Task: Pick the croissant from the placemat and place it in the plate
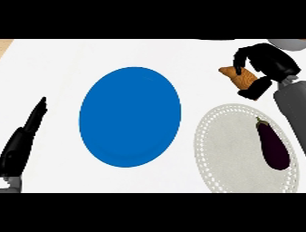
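A golden-brown croissant [239, 76] is held at the upper right, with my right hand [268, 65] shut on it; the fingers curl round it and hide much of it. It hangs beyond the far edge of the pale round placemat [232, 145], to the right of the blue plate [130, 117]. The plate lies in the middle of the white counter with nothing on it. My left hand [22, 140] rests open at the left, fingers straight and pointing away.
A dark purple eggplant [273, 144] lies on the right part of the placemat. My right forearm [303, 120] runs along the right edge. A grey object [293, 44] shows at the top right corner.
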